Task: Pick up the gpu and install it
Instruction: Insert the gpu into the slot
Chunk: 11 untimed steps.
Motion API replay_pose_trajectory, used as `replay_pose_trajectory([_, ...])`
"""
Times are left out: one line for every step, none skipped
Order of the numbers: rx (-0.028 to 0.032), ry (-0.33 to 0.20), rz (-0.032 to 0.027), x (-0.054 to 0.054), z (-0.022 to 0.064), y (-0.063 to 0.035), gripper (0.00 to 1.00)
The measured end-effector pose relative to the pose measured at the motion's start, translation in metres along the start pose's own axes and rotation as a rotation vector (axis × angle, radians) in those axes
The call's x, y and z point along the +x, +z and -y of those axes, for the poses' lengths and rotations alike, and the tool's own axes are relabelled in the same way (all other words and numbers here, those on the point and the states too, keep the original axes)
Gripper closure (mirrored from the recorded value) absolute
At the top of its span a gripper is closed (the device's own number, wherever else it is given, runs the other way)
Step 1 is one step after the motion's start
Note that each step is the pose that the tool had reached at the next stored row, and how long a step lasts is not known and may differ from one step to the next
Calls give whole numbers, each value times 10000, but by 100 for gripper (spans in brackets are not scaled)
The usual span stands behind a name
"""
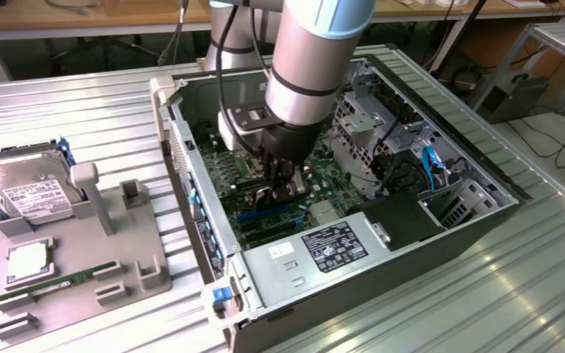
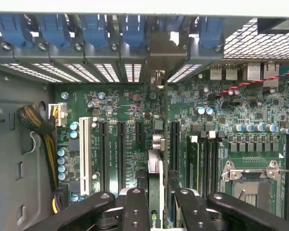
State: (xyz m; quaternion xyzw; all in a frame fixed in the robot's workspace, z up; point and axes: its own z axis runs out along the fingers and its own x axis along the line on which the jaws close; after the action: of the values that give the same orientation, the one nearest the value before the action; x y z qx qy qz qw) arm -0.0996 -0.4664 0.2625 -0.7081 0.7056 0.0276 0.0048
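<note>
On the ribbed metal bench (image 1: pixel 96 110) the open computer case (image 1: pixel 459 132) lies on its side. The gripper (image 1: pixel 280 193) reaches down inside, fingers (image 2: pixel 135 209) clamped on the gpu (image 2: pixel 155 185), held edge-on just above the motherboard (image 2: pixel 231 110). The hard drive (image 1: pixel 27 193) sits at nine o'clock.

White labels on hard drive (image 1: pixel 29 197) and power supply (image 1: pixel 334 246), print unreadable

Your one arm (image 1: pixel 307 73) reaching straight down, wrist low inside the case, your gripper (image 1: pixel 277 193) pointing downward, its black fingers (image 2: pixel 135 209) squeezed close on the gpu (image 2: pixel 155 185) standing on edge between them
</note>
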Motion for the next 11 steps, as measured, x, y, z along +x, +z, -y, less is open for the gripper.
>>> replay_pose_trajectory([1, 0, 0, 0, 0, 9, 74])
replay_pose_trajectory([0, 0, 0, 1, -1, 18, 74])
replay_pose_trajectory([0, -1, 0, 1, -2, 25, 74])
replay_pose_trajectory([0, 1, 0, 1, -3, 33, 74])
replay_pose_trajectory([0, 0, -1, 2, -4, 39, 74])
replay_pose_trajectory([0, 0, -1, 2, -5, 46, 74])
replay_pose_trajectory([0, 0, -1, 3, -6, 52, 74])
replay_pose_trajectory([-1, 0, -3, 3, -7, 57, 74])
replay_pose_trajectory([0, 0, -1, 3, -8, 63, 74])
replay_pose_trajectory([1, 0, 0, 3, -8, 69, 74])
replay_pose_trajectory([-1, 0, -2, 4, -9, 74, 74])
